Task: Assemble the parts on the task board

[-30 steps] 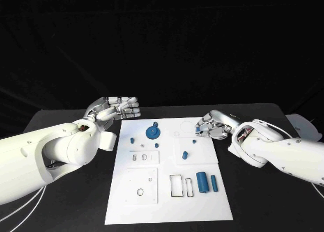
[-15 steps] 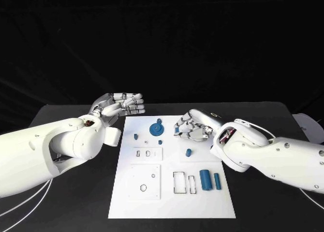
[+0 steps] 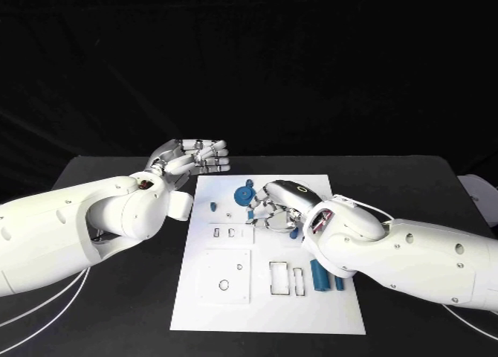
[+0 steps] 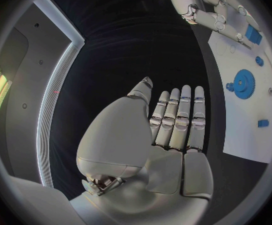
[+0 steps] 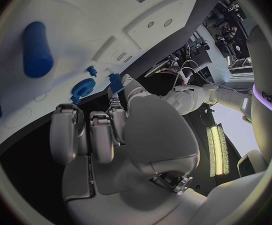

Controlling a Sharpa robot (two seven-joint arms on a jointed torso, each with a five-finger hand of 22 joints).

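The white task board [image 3: 222,297] lies in the middle of the black table. A blue gear [image 3: 244,195] stands near its far end, with small blue pegs [image 3: 214,206] beside it. Two blue cylinders [image 3: 317,274] lie at the board's right side. My right hand [image 3: 275,208] hovers over the board just right of the gear, fingers curled. It pinches a small blue piece [image 5: 115,82] between thumb and fingertip. My left hand [image 3: 195,156] is raised beyond the board's far left corner. Its fingers [image 4: 178,117] are stretched out and hold nothing.
Flat white inset plates with slots [image 3: 227,235] and a rectangular frame [image 3: 279,279] sit on the board's near half. Black table [image 3: 110,312] surrounds the board on all sides. A white object [image 3: 483,195] lies at the table's right edge.
My right hand has moved left across the board to beside the gear, carrying the small blue piece. The left hand has stayed raised in about the same place.
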